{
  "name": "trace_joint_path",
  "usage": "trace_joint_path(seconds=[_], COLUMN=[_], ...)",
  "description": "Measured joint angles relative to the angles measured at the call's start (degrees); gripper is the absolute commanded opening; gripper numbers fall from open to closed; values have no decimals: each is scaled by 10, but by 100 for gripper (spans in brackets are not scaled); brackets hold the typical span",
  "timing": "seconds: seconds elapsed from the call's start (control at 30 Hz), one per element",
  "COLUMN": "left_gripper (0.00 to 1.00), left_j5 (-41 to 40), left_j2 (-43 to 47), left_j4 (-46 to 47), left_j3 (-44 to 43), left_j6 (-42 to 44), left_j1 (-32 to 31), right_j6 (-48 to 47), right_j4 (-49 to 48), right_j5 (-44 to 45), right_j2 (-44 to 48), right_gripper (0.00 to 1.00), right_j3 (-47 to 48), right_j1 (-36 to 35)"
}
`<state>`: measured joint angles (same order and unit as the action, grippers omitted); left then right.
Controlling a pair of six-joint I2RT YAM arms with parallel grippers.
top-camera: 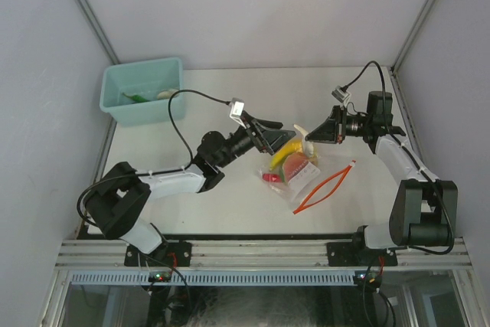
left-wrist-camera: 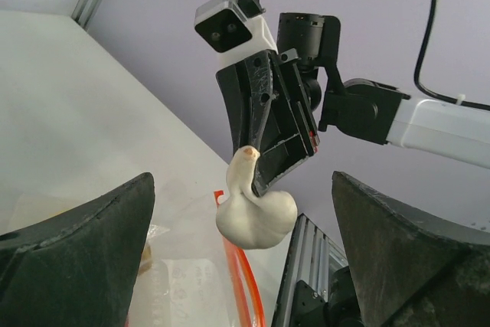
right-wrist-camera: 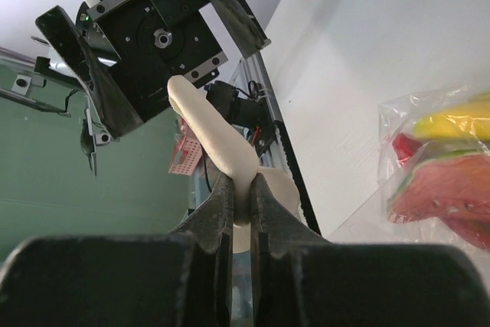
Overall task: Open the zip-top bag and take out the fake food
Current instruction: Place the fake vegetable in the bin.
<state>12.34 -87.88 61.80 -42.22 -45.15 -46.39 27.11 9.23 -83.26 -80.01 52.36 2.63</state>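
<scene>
One zip-top bag (top-camera: 302, 178) lies on the table (top-camera: 230, 212) between the two arms, just below both grippers. It is clear and crinkled, and its red-orange zip strip (top-camera: 328, 183) is parted into a long narrow loop at the end nearer the right arm. Through the plastic show one yellow banana (top-camera: 286, 155), one red piece (top-camera: 271, 178) and a pinkish-red piece with a green edge (top-camera: 295, 168). The right gripper (right-wrist-camera: 240, 189) is closed tight on one whitish piece (right-wrist-camera: 207, 139), a curved pale shape held clear of the table above the bag's far end. The left gripper (top-camera: 277, 134) faces it with jaws spread wide, holding nothing. One teal bin (top-camera: 115, 109) sits at the far left corner, holding one green piece (top-camera: 138, 98) and one pale piece (top-camera: 164, 94)
</scene>
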Motion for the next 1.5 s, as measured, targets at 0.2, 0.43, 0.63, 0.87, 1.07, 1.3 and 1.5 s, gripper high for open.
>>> trace_joint_path(seconds=[0.2, 0.43, 0.63, 0.87, 1.07, 1.3, 1.5], left_gripper=[87, 54, 28, 1, 0, 0, 0], left_j5=[-32, -45, -47, -44, -43, -43, -45], left_j2=[-19, -33, -41, -47, -48, -48, -47], left_j4=[-31, -59, -76, -89, -94, -103, -107], left_j3=[-30, -52, -64, -77, -79, -79, -77], left_j6=[9, 7, 3, -3, -4, -4, -5], left_j1=[-24, -31, -31, -31, -31, -28, -12], right_j6=[13, 21, 25, 25, 25, 18, 1], right_j4=[-6, -10, -10, -10, -9, -5, 7], right_j5=[0, -2, -3, -2, -2, -5, -5], right_j2=[-8, -19, -23, -25, -26, -26, -25], right_gripper=[0, 0, 0, 3, 34, 59, 60], right_j3=[5, 10, 12, 13, 13, 14, 14], right_j1=[-27, -44, -46, -46, -45, -43, -38])
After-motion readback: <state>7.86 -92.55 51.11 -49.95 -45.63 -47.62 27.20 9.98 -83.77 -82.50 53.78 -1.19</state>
